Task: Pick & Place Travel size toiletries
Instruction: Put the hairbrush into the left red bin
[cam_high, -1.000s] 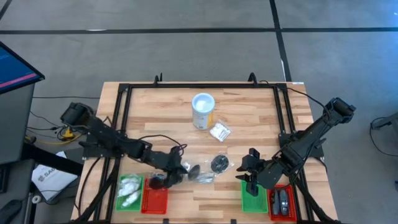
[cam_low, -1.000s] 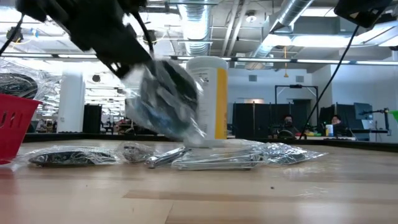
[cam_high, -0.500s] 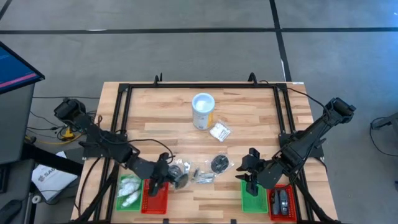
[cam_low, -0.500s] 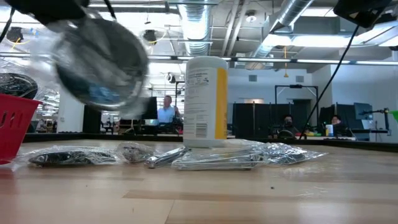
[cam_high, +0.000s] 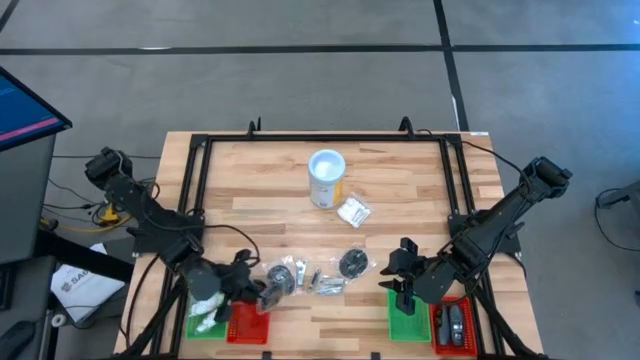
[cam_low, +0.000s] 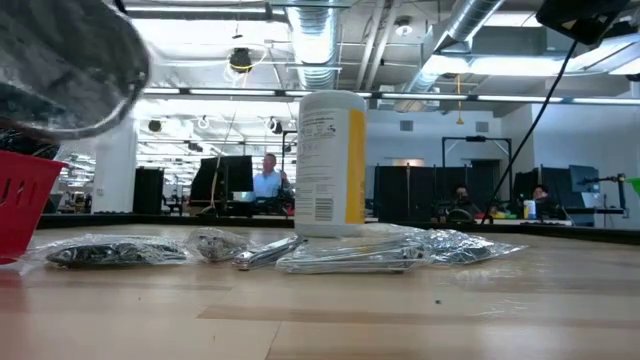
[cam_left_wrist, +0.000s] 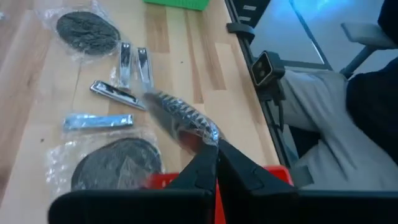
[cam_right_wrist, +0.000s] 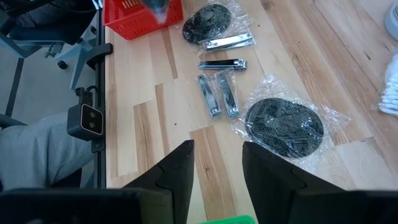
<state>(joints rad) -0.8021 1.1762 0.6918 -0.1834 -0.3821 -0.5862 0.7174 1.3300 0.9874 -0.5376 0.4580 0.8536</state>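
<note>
My left gripper (cam_high: 257, 296) is shut on a clear-wrapped packet with a dark piece inside (cam_left_wrist: 181, 119), above the left red tray (cam_high: 248, 324). On the table lie two black round packets (cam_high: 352, 264) (cam_high: 280, 274), several wrapped nail clippers (cam_high: 322, 282) and a white packet (cam_high: 353, 211). White packets lie in the left green tray (cam_high: 207, 306). Dark grey pieces lie in the right red tray (cam_high: 453, 326). My right gripper (cam_high: 399, 279) is open and waits above the right green tray (cam_high: 408, 322). My left gripper pinches the packet's clear wrap at one end (cam_left_wrist: 210, 138) between its two fingers. The packet is lifted clear and sticks out beyond the fingertips, over the red tray's edge (cam_left_wrist: 166, 180). In the low view it shows as a blur (cam_low: 60, 70), well above the table.
A tall white tub with a yellow label (cam_high: 326, 178) stands at the table's far middle. A black frame (cam_high: 190, 190) runs along the left, right and far sides of the table. People sit in the room beyond.
My left gripper has drawn back toward the table's left and near edge, staying shut and carrying the packet from beside the nail clippers to above the left red tray. In the low view the packet has risen and moved away from the tub.
</note>
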